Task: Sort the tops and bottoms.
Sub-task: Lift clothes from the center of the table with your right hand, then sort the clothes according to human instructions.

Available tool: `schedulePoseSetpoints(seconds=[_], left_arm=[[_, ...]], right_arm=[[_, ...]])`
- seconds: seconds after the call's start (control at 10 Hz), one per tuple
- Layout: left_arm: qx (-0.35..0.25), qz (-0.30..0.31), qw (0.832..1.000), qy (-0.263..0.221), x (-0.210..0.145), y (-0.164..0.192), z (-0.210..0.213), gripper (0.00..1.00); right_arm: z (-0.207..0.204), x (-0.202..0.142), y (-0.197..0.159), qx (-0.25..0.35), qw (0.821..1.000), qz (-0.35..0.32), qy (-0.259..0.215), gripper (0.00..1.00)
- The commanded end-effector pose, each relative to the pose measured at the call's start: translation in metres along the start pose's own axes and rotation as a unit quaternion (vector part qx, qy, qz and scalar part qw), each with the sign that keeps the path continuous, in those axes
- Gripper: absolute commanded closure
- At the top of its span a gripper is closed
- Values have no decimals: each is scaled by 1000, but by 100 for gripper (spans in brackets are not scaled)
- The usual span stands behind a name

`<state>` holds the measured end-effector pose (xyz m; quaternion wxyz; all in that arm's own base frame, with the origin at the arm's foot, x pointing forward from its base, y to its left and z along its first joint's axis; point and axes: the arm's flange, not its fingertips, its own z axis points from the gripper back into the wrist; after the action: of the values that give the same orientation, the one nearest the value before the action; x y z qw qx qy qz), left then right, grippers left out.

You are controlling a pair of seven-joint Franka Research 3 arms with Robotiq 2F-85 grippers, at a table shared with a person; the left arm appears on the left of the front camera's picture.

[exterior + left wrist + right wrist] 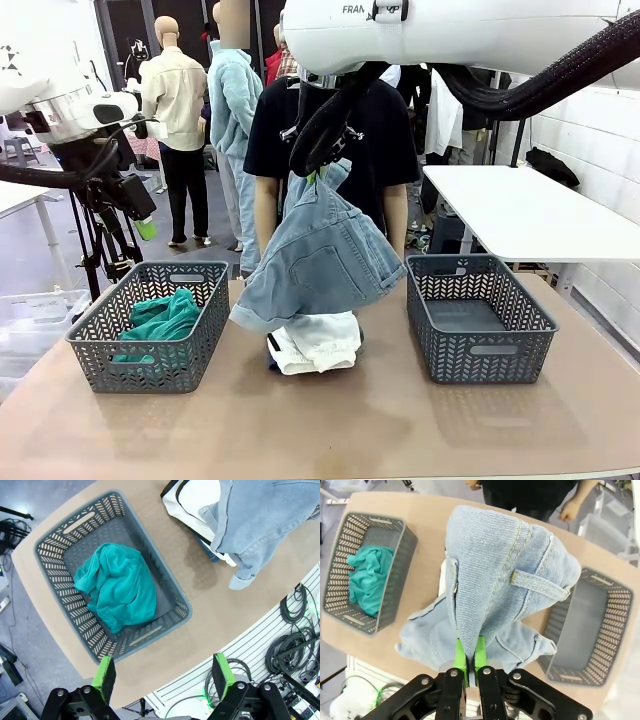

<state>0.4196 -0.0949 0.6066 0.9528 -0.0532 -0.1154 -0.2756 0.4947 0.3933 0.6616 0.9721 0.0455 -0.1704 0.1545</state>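
Mid-sort: right gripper (470, 652) pinches the pale-blue denim shorts (320, 265) aloft, left gripper (163, 674) gapes empty; next you'd swing them toward 3 o'clock over the empty grey lattice plastic basket (482, 352) and release.

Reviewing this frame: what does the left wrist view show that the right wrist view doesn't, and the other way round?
The left wrist view adds the open left gripper with green pads, a clear look at the white garment with black edging, and coiled black cables below the table's edge. The right wrist view adds the right gripper shut on the pale-blue denim garment, the second grey plastic basket, and a hand of the person. Both share the hanging denim, the teal-green fabric top lying in the grey plastic basket, and the brown table.
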Motion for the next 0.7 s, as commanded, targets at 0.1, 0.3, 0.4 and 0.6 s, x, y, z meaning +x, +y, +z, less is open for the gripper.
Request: schedulePoseSetpoints(seconds=[0.1, 0.3, 0.4, 0.6], left_arm=[[-13, -7, 1000, -2, -2, 2, 1, 0], [-13, -7, 1000, -2, -2, 2, 1, 0], [-13, -7, 1000, -2, -2, 2, 1, 0], [-13, -7, 1000, -2, -2, 2, 1, 0]], right_arm=[[5, 0, -1, 9, 1000, 0, -5, 100], [5, 0, -1, 9, 1000, 0, -5, 100], [5, 0, -1, 9, 1000, 0, -5, 100], [5, 0, -1, 9, 1000, 0, -5, 100]])
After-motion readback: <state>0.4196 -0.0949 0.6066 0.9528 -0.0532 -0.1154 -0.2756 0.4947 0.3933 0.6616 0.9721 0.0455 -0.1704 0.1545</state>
